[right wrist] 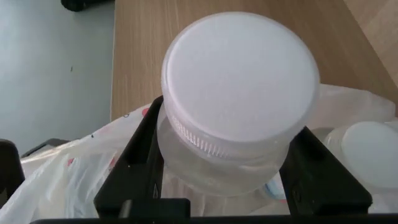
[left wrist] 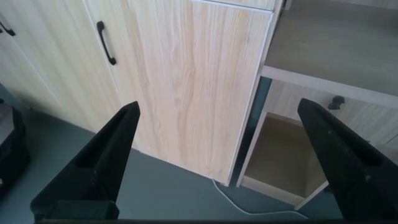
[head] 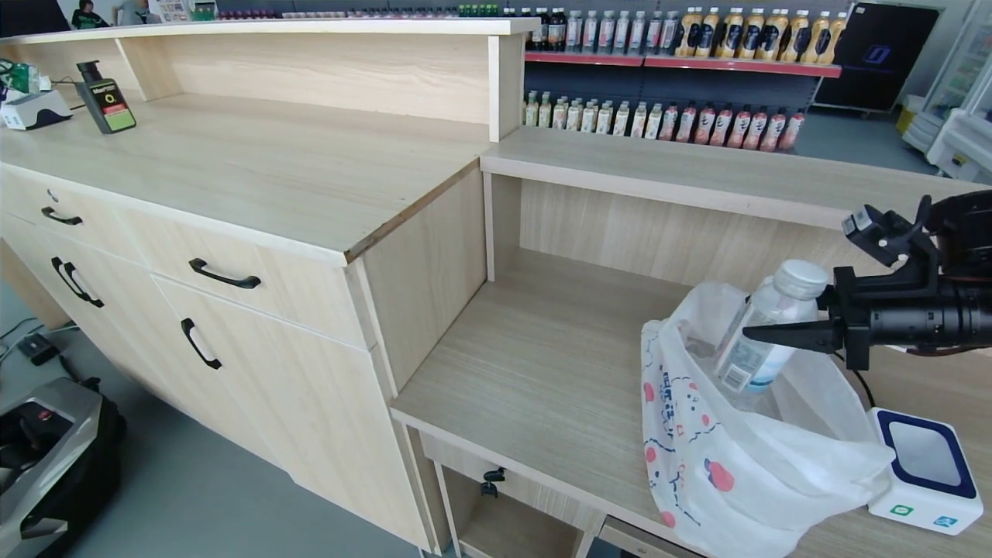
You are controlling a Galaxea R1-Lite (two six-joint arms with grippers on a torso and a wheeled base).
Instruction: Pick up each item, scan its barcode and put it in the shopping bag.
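A clear plastic bottle (head: 745, 363) with a white cap (right wrist: 239, 81) hangs tilted at the right of the low counter (head: 542, 364). My right gripper (head: 775, 332) is shut on it just below the neck. The bottle's lower half is inside the mouth of the white shopping bag (head: 721, 465), printed with red shapes, which lies open on the counter. Inside the bag (right wrist: 68, 180), another white cap (right wrist: 373, 146) shows beside the held bottle. A white and blue barcode scanner (head: 926, 469) sits right of the bag. My left gripper (left wrist: 217, 155) hangs open, holding nothing, low in front of the cabinet door (left wrist: 186, 81).
A taller counter (head: 232, 170) with drawers and black handles stands to the left, a dark pump bottle at its back. Store shelves of drink bottles (head: 659, 120) run behind. An open cubby (left wrist: 280, 155) lies under the low counter. A silver and black machine stands on the floor (head: 194, 480).
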